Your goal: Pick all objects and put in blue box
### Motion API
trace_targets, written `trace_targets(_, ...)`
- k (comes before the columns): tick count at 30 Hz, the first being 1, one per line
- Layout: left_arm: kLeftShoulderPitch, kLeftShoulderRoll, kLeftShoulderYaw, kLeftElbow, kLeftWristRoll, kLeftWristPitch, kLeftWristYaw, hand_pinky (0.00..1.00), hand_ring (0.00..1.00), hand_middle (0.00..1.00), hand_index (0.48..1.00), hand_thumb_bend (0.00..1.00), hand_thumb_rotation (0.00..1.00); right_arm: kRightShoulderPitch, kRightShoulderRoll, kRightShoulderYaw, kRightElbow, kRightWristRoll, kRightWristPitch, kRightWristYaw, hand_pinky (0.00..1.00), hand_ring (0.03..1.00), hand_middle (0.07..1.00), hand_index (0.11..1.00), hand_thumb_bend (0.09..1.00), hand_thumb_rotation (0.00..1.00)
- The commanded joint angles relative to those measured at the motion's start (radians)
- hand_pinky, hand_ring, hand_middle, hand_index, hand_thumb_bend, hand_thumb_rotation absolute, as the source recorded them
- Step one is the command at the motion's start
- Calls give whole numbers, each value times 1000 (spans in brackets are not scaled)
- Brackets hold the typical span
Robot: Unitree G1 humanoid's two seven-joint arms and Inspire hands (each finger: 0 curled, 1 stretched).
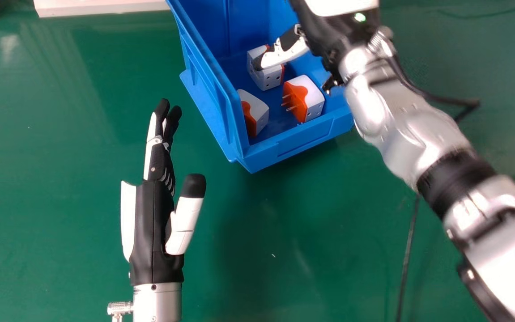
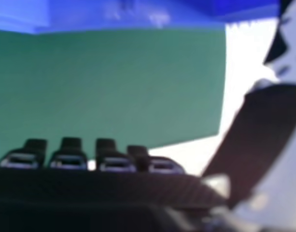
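In the head view, my right hand (image 1: 286, 50) is over the blue box (image 1: 295, 144), fingers open, its thumb overlapping the rear adapter. Three white and orange plug adapters lie inside: one (image 1: 268, 79) partly behind that thumb, one (image 1: 314, 97) near the front wall with metal prongs toward the left, and one (image 1: 257, 108) against the left wall. The right hand view has the right hand (image 2: 263, 128) with nothing visible in its grasp and the blue box (image 2: 138, 15) beyond it. My left hand (image 1: 152, 223) is open and empty, left of the box and nearer me.
A green table (image 1: 60, 179) spreads around the box. White objects (image 1: 100, 5) stand along its far left edge. A dark cable (image 1: 408, 255) runs over the right side, near the right forearm.
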Motion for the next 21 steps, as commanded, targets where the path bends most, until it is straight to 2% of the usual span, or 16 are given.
trace_targets(1, 7, 7, -3, -14, 3, -27, -1, 998, 954, 946, 954, 893, 932, 126, -2, -72, -205, 59, -4, -1, 1000, 1000, 1000, 1000, 973, 332)
trace_targets(5, 12, 11, -5, -14, 3, -32, -3, 996, 953, 946, 954, 894, 936, 310, 45, -108, -355, 84, -60, -76, 1000, 1000, 1000, 1000, 964, 359)
trace_targets(8, 20, 10, -7, -22, -2, -26, -5, 991, 945, 946, 952, 895, 944, 424, 82, -128, -405, 132, -124, -92, 961, 1000, 1000, 1000, 931, 472)
trace_targets(11, 26, 13, -9, -25, -5, -24, -11, 993, 945, 947, 951, 897, 944, 512, 101, -148, -423, 190, -211, -86, 956, 1000, 1000, 1000, 917, 511)
trace_targets(13, 28, 16, -10, -24, -6, -28, -14, 996, 946, 948, 951, 898, 945, 557, 110, -159, -434, 218, -260, -76, 955, 1000, 1000, 1000, 881, 574)
trace_targets(17, 27, 17, -10, -20, -7, -28, -17, 995, 944, 948, 952, 898, 946, 655, 140, -173, -467, 253, -312, -69, 944, 996, 1000, 1000, 842, 625)
trace_targets(21, 27, 17, -9, -21, -2, -26, -16, 992, 940, 948, 952, 903, 949, 725, 177, -182, -484, 286, -354, -60, 924, 979, 995, 1000, 790, 703)
